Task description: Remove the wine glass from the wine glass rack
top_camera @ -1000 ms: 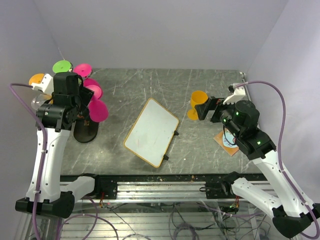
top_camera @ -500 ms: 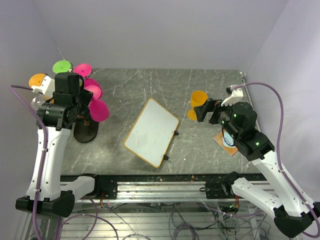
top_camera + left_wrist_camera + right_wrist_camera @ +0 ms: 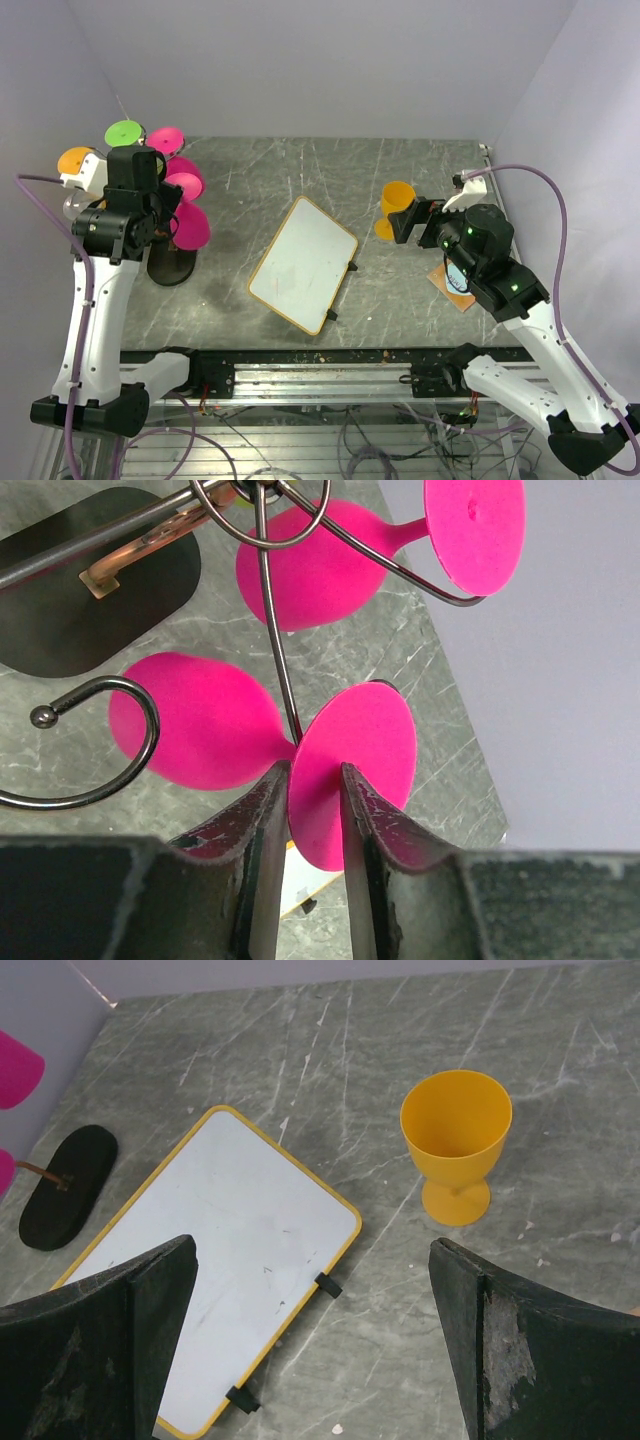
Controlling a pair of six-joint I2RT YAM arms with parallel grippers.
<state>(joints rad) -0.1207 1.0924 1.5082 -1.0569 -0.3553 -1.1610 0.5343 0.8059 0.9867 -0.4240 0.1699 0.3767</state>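
Grey marble tabletop | left fingers flank pink wine glass foot

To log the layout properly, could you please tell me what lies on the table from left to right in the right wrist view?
Black base of the wine glass rack → white board with a yellow frame → orange goblet.

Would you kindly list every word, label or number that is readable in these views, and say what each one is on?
No legible text in any view.
Whiteboard: blank, only faint smudges.
Orange-edged card, far right: a blue and white print, partly hidden and too small to read.
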